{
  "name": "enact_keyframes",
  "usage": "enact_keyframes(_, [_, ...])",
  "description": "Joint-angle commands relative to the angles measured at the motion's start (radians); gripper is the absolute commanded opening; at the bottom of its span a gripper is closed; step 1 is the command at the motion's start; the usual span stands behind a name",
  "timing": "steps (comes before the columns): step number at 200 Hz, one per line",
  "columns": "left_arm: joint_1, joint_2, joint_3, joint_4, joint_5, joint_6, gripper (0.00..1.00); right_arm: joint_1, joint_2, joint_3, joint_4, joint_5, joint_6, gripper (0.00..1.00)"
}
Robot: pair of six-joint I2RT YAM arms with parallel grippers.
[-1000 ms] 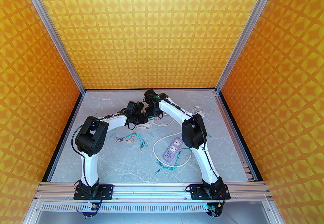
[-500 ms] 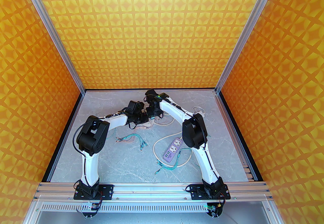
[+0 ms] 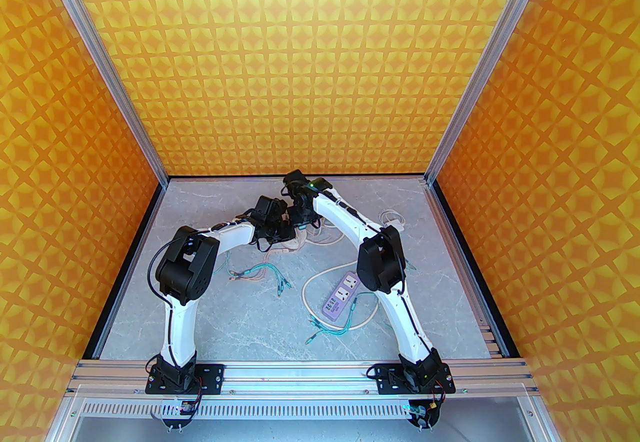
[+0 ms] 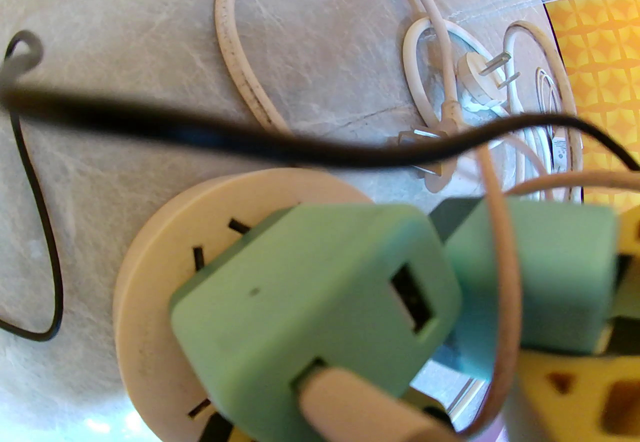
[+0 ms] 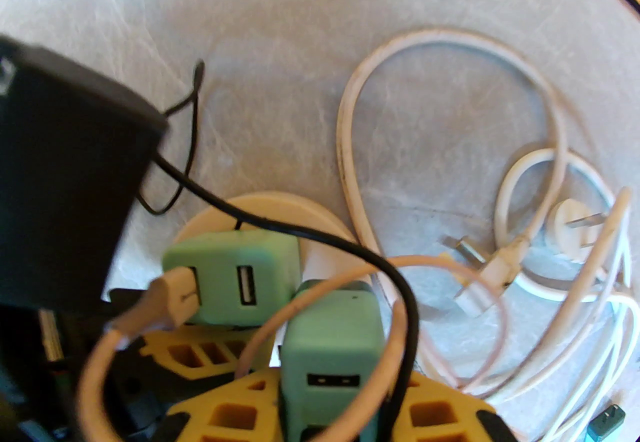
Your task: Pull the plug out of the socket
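Your right hand (image 5: 327, 402) is grasping the green plug (image 5: 327, 330), pressed against both its sides. Your left hand (image 3: 285, 235), just beside it, has its fingers apart around a second green plug, and whether it pinches it, you cannot tell. Closest to the near edge of the table (image 3: 240, 325), right of the middle, teal leads (image 3: 332, 330) lie loose. Just beyond them a purple power strip (image 3: 341, 297) lies at a slant, its cream cord (image 3: 311, 280) looping off to the left. Left of the middle a teal bunch (image 3: 265, 272) lies on its own, well apart from the strip. Past the middle, toward the far edge, both hands meet over the round cream socket (image 4: 160, 280), which lies flat on the table. The green plug stands at the socket's edge, on the side away from your left arm. Whether its pins sit in the slots is hidden. The second green plug (image 4: 310, 300) stands on the socket's face, with a cream cable (image 4: 350, 400) pushed into one of its two ports and the other port free. A thin black wire (image 4: 200, 130) hangs across both plugs. Farther off, toward the far right corner, white cords (image 5: 450, 95) lie in loose coils, and among them are a round white plug (image 5: 570, 227) and a flat white plug (image 5: 470, 255), both with bare pins.
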Motion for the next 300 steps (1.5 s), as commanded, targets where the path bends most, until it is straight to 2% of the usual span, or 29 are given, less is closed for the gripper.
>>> enact_keyframes(1, [-0.063, 0.114, -0.041, -0.109, -0.029, 0.009, 0.0, 0.069, -0.012, -0.021, 0.06, -0.152, -0.002, 0.27])
enact_keyframes(35, [-0.061, 0.103, -0.048, -0.107, -0.028, 0.011, 0.0, -0.005, -0.145, -0.234, 0.188, -0.197, 0.008, 0.28])
enact_keyframes(101, [-0.061, 0.091, -0.045, -0.119, -0.028, 0.018, 0.0, -0.103, -0.401, -0.48, 0.307, -0.235, 0.017, 0.29])
enact_keyframes(149, [-0.05, 0.02, -0.051, -0.12, -0.031, 0.025, 0.0, -0.214, -0.516, -0.7, 0.419, -0.275, 0.09, 0.33])
enact_keyframes(165, [-0.05, -0.022, -0.038, -0.133, -0.031, 0.033, 0.09, -0.264, -0.527, -0.778, 0.47, -0.319, 0.127, 0.33])
enact_keyframes(179, [-0.05, -0.055, -0.018, -0.156, -0.031, 0.041, 0.22, -0.3, -0.525, -0.827, 0.506, -0.357, 0.156, 0.33])
enact_keyframes(201, [-0.05, -0.097, 0.003, -0.195, -0.039, 0.05, 0.27, -0.34, -0.506, -0.873, 0.555, -0.416, 0.184, 0.33])
enact_keyframes(235, [-0.049, -0.157, -0.009, -0.229, -0.064, 0.07, 0.47, -0.403, -0.473, -0.922, 0.622, -0.476, 0.231, 0.33])
enact_keyframes(257, [-0.049, -0.204, -0.038, -0.243, -0.089, 0.081, 0.45, -0.428, -0.47, -0.95, 0.651, -0.526, 0.245, 0.33])
enact_keyframes(300, [-0.048, -0.309, -0.106, -0.238, -0.102, 0.082, 0.46, -0.431, -0.547, -0.952, 0.657, -0.506, 0.232, 0.34])
